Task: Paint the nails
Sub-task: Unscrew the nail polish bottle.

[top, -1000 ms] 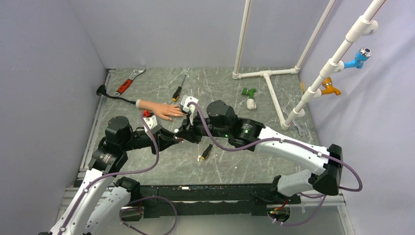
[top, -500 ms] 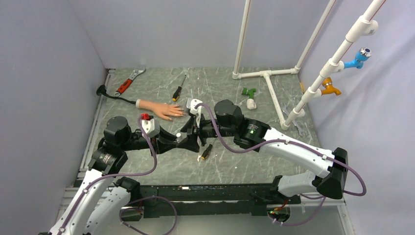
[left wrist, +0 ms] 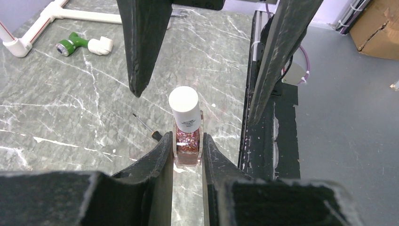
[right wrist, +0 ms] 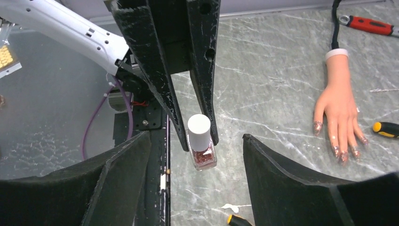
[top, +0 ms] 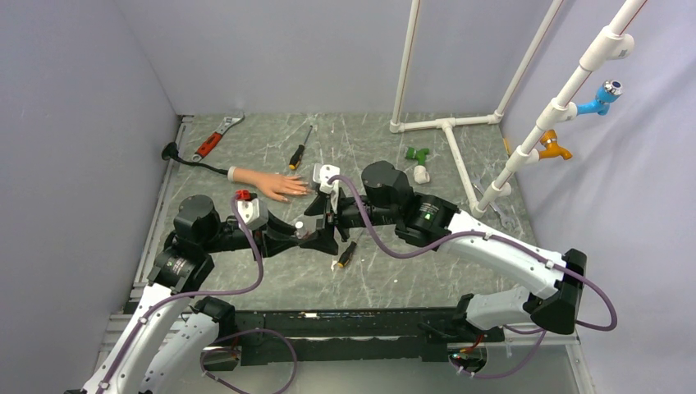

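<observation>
The grey marbled table (top: 394, 267) carries everything. A white pipe frame (top: 448, 131) stands at its far right. Both arms reach in to meet near the middle.

The mannequin hand (right wrist: 339, 101) lies flat on the table beyond and to the left of the meeting point, white cuff to the left and fingers pointing right toward the grippers, well apart from both. A red-handled wrench (top: 215, 139) lies near the far left corner and a screwdriver (top: 300, 150) lies beyond the hand. A second screwdriver (top: 345, 255) lies just near of the grippers.

The left gripper (left wrist: 186, 145) is clamped tight on the polish bottle (left wrist: 188, 147), with one finger pressed against each side of the glass body. The bottle stands upright between them, its white cap (left wrist: 184, 104) rising clear above the fingertips. Its base is well clear of the table.

The right gripper (right wrist: 196, 139) faces it from the other side, spread wide. Its fingers flank the cap with a clear gap on each side and touch nothing.

The nails (right wrist: 336, 150) sit at the tips of the mannequin's fingers. In the right wrist view several of them carry glittery reddish polish like the bottle's contents.
</observation>
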